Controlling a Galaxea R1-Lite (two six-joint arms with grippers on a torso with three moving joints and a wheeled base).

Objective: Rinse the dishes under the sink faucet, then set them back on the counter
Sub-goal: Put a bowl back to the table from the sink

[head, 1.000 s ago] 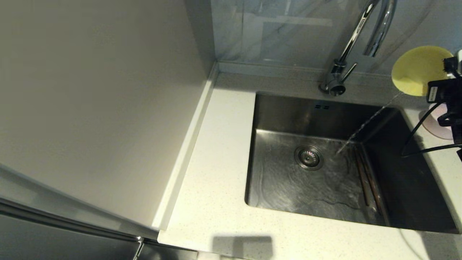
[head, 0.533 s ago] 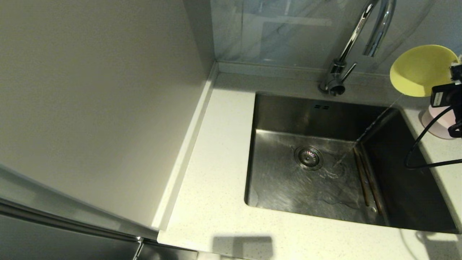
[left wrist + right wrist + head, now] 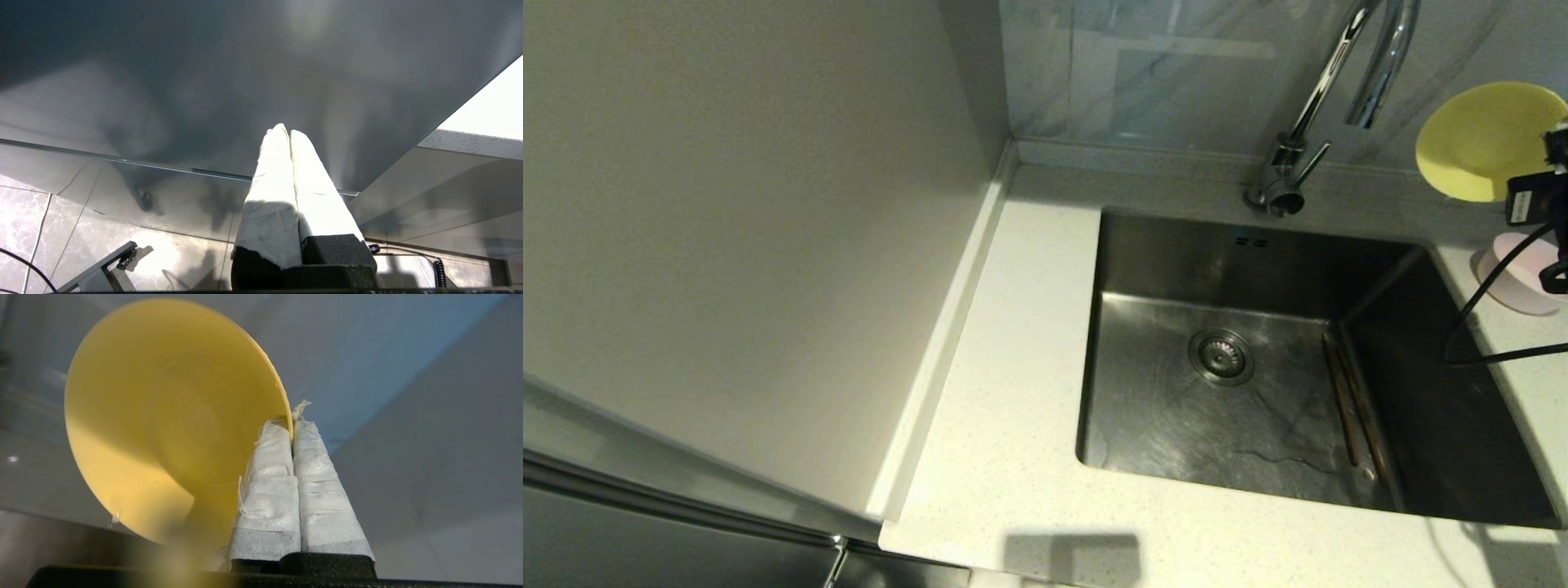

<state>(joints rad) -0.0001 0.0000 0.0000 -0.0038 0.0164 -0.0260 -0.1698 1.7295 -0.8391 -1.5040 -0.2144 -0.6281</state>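
Our right jaws (image 3: 291,430) are clamped on the rim of the yellow-green bowl (image 3: 171,416), held tilted above the sink (image 3: 1258,269) corner, so we judge it rinsed and next due down on the table (image 3: 1013,457) beside the pink bowl (image 3: 1515,286) just below, chopsticks (image 3: 1352,400) remaining in the basin.

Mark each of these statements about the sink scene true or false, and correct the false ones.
1. The right gripper is clamped on the rim of the yellow-green bowl. True.
2. The chopsticks lie on the counter. False: they lie in the sink, along its right side.
3. The pink bowl sits on the counter right of the sink. True.
4. The yellow-green bowl stands upright in the sink. False: it is held tilted in the air.
5. The left gripper holds a bowl. False: it is shut on nothing.
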